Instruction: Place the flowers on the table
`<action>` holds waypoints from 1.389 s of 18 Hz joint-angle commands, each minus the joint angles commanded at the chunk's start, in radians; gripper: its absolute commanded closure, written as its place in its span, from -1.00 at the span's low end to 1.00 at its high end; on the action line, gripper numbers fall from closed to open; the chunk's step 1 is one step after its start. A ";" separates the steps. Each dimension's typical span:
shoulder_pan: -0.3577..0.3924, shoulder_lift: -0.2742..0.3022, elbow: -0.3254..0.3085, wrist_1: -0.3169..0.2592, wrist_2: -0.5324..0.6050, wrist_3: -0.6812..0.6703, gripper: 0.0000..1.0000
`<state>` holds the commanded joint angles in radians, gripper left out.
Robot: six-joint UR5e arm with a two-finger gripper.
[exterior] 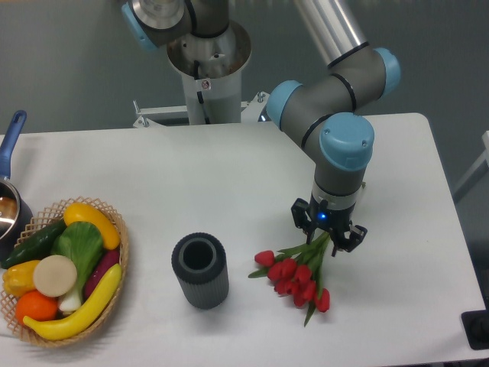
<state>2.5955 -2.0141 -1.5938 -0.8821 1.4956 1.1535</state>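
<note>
From the fixed camera we see the white table with the UR5e arm reaching down over its right half. The gripper points at the tabletop, and its two dark fingers stand on either side of the green stems of the flowers. The stems run up between the fingers, but the pincer is open and not pinching them.

The flowers lie on the table just below and left of the gripper, the red tulip buds fanned out toward the front edge and the stems angled up to the right. A few green leaves poke out among the buds.

Left of the bunch, near but apart, a dark grey ribbed cylindrical vase stands upright with its mouth open to us.

At the far left a woven wicker basket holds fruit and vegetables, among them a yellow banana, an orange and a cucumber. Behind the basket, a pot with a blue handle is cut off by the frame edge.
</note>
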 joint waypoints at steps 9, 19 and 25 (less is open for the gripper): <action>0.080 0.078 0.066 -0.046 0.003 0.179 -1.00; 0.271 0.236 0.067 -0.360 -0.072 0.555 -1.00; 0.333 0.259 0.066 -0.417 -0.106 0.686 -1.00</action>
